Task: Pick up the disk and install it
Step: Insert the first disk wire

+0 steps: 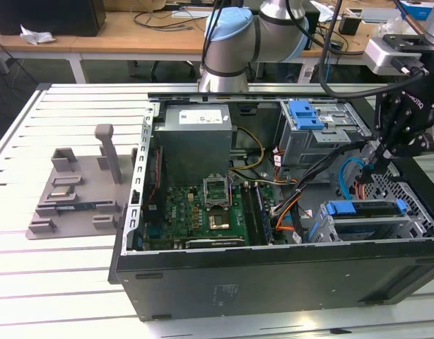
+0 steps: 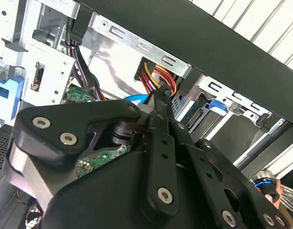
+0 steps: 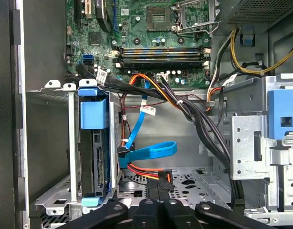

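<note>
The disk (image 3: pixel 96 157) sits in the drive cage (image 3: pixel 72 143) at the case's front corner, already seated, not in the gripper. In the first wrist view you see it standing on edge, with one blue rail end cap up top and another down by the cage floor. Its connector edge faces the open middle of the case, towards the cables.

In the exterior view the disk (image 1: pixel 365 209) has its long axis running along the exterior view's left-right, approx parallel to the near wall of the case (image 1: pixel 273 282), blue rails on top.

Your gripper (image 3: pixel 159 187) is beside the disk, not touching it, over the perforated floor next to the cage. The fingers are drawn together with barely a gap. The tips sit right at a black connector (image 3: pixel 164 178) with red, orange and yellow wires. Can't tell if they're pinching it or just resting against it. A blue flat cable (image 3: pixel 151 151) loops between the tips and the disk.

In the exterior view the gripper (image 1: pixel 377 166) hangs above and behind the cage. In the second wrist view the gripper (image 2: pixel 158 98) points at the same coloured wires.
</note>
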`<state>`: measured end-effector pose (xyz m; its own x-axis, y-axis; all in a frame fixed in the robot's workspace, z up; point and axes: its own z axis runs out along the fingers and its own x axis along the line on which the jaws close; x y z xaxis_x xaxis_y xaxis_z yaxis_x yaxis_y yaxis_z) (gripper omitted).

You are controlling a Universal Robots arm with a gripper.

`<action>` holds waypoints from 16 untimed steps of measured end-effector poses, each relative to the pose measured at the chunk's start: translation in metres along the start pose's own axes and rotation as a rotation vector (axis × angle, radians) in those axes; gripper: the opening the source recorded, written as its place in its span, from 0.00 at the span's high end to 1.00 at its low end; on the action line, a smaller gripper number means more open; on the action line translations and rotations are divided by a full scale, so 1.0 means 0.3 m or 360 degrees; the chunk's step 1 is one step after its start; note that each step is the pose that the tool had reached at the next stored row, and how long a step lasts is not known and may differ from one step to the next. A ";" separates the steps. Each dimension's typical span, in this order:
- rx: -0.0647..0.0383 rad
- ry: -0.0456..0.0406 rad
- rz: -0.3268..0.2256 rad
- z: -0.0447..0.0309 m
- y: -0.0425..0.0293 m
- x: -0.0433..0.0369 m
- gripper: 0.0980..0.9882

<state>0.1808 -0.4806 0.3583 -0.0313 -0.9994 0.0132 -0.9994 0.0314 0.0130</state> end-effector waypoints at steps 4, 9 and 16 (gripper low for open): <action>0.0000 0.0000 0.0000 0.000 0.000 0.000 0.99; 0.0000 0.0001 0.0000 0.000 0.000 0.000 0.91; 0.0003 0.0133 0.0002 0.007 0.001 -0.046 0.76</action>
<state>0.1811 -0.4668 0.3559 -0.0312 -0.9948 0.0965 -0.9994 0.0324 0.0110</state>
